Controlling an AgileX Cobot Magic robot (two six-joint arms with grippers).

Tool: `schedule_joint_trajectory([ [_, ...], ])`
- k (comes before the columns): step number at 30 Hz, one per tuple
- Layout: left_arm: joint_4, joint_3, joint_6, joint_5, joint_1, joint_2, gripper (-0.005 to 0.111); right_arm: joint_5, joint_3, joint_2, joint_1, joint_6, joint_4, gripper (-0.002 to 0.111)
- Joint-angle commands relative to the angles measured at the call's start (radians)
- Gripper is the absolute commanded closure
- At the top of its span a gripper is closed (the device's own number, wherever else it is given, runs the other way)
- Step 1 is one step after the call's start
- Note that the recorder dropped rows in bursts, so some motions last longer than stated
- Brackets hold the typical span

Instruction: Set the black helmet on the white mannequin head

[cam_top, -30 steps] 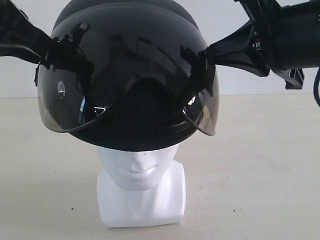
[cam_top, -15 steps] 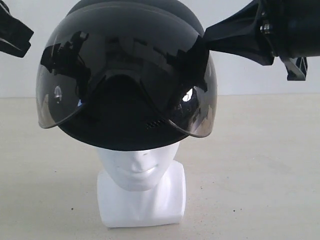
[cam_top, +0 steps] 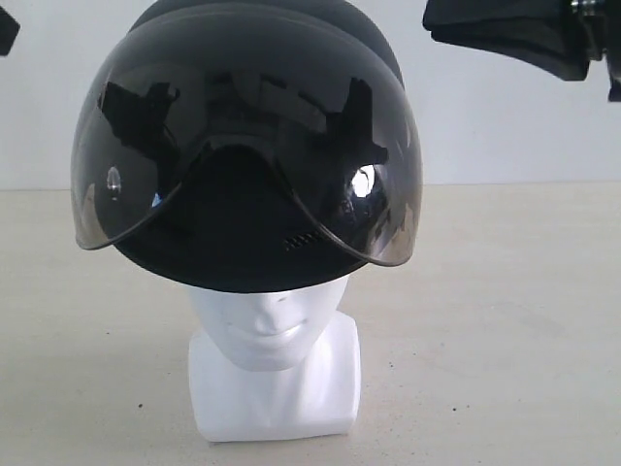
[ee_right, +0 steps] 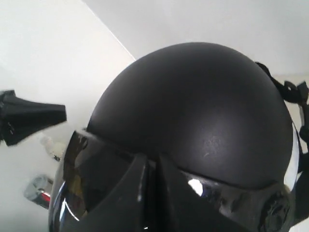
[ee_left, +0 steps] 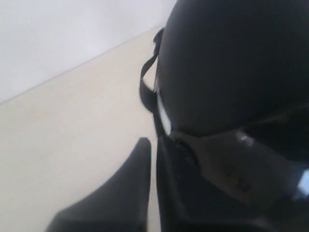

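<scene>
A: Now, exterior view: both arms have backed off to the top corners, left gripper (cam_top: 8, 31) and right gripper (cam_top: 435, 26), leaving the black helmet (cam_top: 243, 146) resting unaided on the white mannequin head (cam_top: 272, 330). Placement looks done!
B: Left wrist: fingers (ee_left: 125, 193) pressed together, empty, near the helmet but apart.
A: Right wrist: likewise closed on nothing, the helmet free beyond them.

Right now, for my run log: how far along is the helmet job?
Done: black helmet sits on the white mannequin head, down to the nose. In hand: nothing; left end effector and right end effector hang shut, clear of it. Left: likely nothing.
</scene>
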Motion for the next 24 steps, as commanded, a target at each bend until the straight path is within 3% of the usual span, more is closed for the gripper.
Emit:
schedule_joint_trajectory([
  [1, -0.230, 0.002, 0.087, -0.067, 0.002, -0.078, 0.102, -0.017, -0.010, -0.024, 0.000, -0.178, -0.008, 0.102],
  [3, -0.274, 0.002, 0.137, -0.093, 0.002, -0.096, 0.102, 0.001, -0.038, -0.026, 0.000, -0.169, -0.068, 0.102],
  [5, -0.280, 0.002, 0.149, -0.148, 0.002, -0.100, 0.102, 0.059, -0.093, -0.010, 0.000, -0.033, -0.195, 0.102],
  [9, -0.280, 0.002, 0.149, -0.198, 0.002, -0.087, 0.102, 0.266, -0.265, 0.074, 0.000, 0.259, -0.556, 0.102],
  [11, -0.272, 0.002, 0.149, -0.173, 0.002, -0.072, 0.102, 0.403, -0.365, 0.118, 0.000, 0.297, -0.646, 0.102],
  [14, -0.272, 0.002, 0.149, -0.175, 0.002, -0.043, 0.102, 0.527, -0.484, 0.182, 0.000, 0.298, -0.647, 0.102],
  [19, -0.272, 0.002, 0.149, -0.214, 0.002, 0.011, 0.102, 0.375, -0.528, 0.210, 0.000, 0.314, -0.584, 0.102],
  [24, -0.290, 0.002, 0.157, -0.226, 0.002, 0.069, 0.102, 0.375, -0.520, 0.221, 0.020, 0.292, -0.524, 0.102],
])
